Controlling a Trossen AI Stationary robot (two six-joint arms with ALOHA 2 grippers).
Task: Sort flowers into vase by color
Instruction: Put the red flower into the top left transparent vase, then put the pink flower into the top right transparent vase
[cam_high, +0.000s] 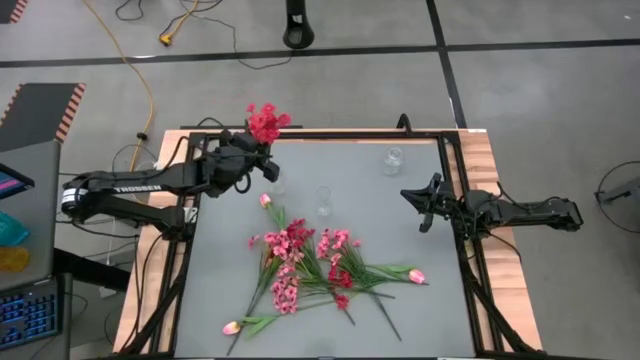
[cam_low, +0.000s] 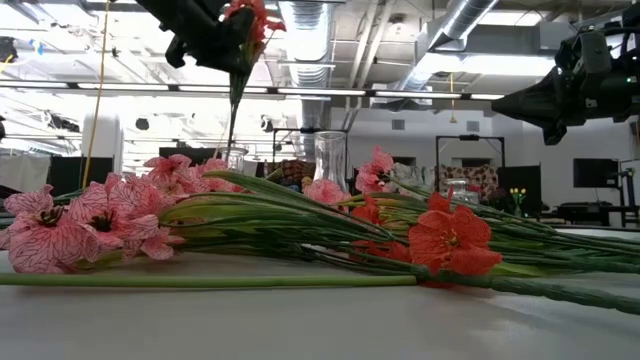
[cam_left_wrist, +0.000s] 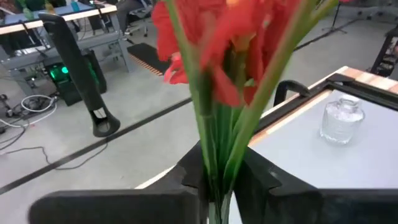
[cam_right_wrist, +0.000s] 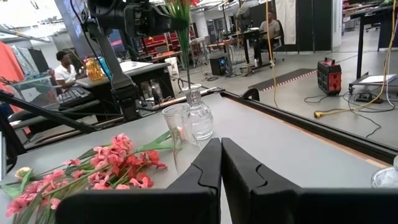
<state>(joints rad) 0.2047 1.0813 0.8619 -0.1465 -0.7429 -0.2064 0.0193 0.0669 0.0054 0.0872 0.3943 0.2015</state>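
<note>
Red blossoms on green stems, a red sprig (cam_high: 265, 122), are gripped between the fingers of the left gripper (cam_high: 250, 150) near the table's far left corner; in the left wrist view the stems (cam_left_wrist: 217, 149) are seen pinched between the two dark fingers, the jaws only narrowly parted around them; the stem is seen hanging down over a small glass vase (cam_high: 275, 184) in the low view, though whether its tip is inside cannot be told. Further right, a taller clear vase (cam_high: 323, 200) is stood near the table's middle, and a round glass vase (cam_high: 393, 160) is placed toward the far right corner. Nearer the front, the remaining flowers (cam_high: 310, 265) are left in a loose heap on the grey table (cam_high: 420, 300): pink sprays, red clusters and pale buds. At the right edge, the right gripper (cam_high: 418, 208) is held above the table with its fingers pressed together and nothing between them.
</note>
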